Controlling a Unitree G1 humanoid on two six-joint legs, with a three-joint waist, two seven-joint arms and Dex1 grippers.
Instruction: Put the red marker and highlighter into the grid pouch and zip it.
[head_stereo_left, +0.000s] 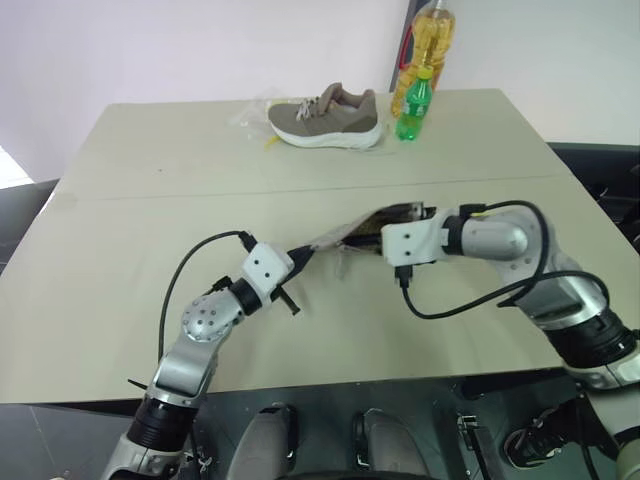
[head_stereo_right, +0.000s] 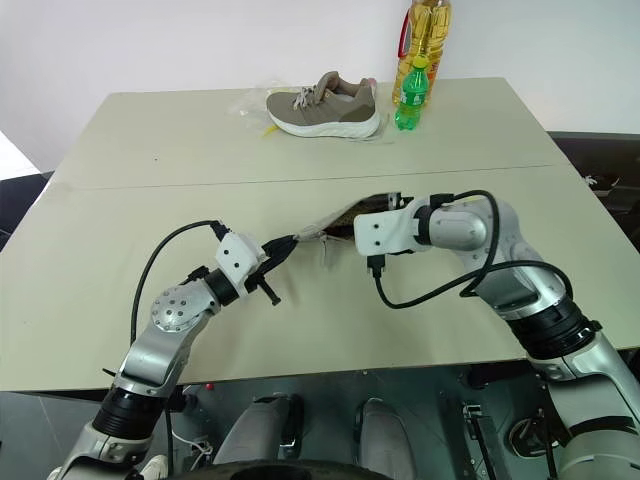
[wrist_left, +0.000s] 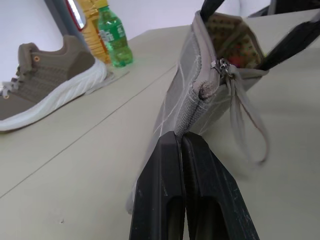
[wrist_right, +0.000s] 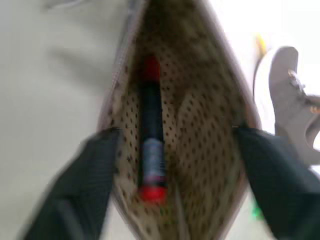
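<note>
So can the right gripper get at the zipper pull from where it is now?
Probably yes: the right gripper stands open at the pouch mouth, the left gripper pinches the pouch's end, and the zipper pull hangs uncovered.

1. Both arms are silver-grey metal with white wrist housings.
2. A black cable (head_stereo_left: 455, 300) loops from each wrist.
3. Each gripper has two flat black fingers (wrist_left: 165, 200).
</note>
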